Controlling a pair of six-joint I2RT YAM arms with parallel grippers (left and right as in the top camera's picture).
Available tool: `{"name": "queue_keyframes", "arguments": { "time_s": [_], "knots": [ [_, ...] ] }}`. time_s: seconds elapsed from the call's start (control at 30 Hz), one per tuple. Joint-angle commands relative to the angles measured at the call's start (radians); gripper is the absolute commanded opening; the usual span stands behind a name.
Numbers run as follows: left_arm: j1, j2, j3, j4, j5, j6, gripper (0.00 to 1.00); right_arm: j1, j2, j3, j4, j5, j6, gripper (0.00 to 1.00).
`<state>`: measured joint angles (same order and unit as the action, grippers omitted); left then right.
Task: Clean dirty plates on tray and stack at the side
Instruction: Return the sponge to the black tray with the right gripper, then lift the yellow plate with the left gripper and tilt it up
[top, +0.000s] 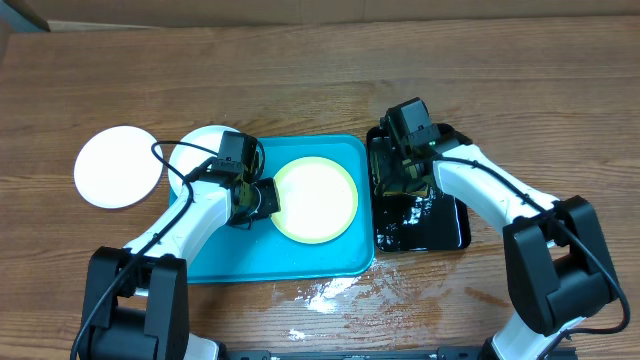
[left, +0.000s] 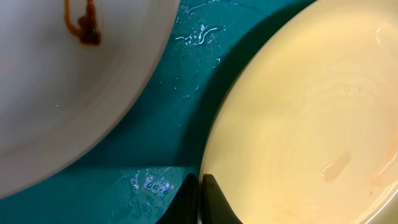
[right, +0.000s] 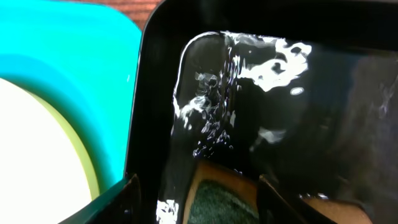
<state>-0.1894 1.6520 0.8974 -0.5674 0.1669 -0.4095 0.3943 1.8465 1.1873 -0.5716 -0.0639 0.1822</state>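
Note:
A yellow-green plate (top: 318, 200) lies on the teal tray (top: 250, 255). My left gripper (top: 265, 197) is at its left rim, and the left wrist view shows the gripper (left: 200, 180) shut on the edge of that plate (left: 311, 112). A white plate (left: 56, 93) with a brown sauce smear (left: 84, 25) lies beside it, partly under my left arm (top: 200, 150). My right gripper (right: 199, 182) hangs open over the wet black tray (right: 155, 74), one finger over a green-topped sponge (right: 217, 202) without touching it.
A clean white plate (top: 118, 166) sits on the wooden table left of the teal tray. The black tray (top: 440, 225) holds water. Spilled water (top: 325, 295) glistens on the table in front of the teal tray.

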Motion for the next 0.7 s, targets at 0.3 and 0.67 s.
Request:
{"name": "queue_keyframes", "arguments": {
  "time_s": [0.3, 0.67],
  "knots": [
    [-0.001, -0.011, 0.074, -0.051, -0.074, 0.039, 0.04, -0.061, -0.166, 0.185, -0.284, 0.01, 0.087, 0.68],
    [-0.001, -0.145, 0.126, -0.066, -0.138, 0.049, 0.04, -0.188, -0.169, 0.185, -0.491, 0.01, 0.133, 0.72]
  ]
}}
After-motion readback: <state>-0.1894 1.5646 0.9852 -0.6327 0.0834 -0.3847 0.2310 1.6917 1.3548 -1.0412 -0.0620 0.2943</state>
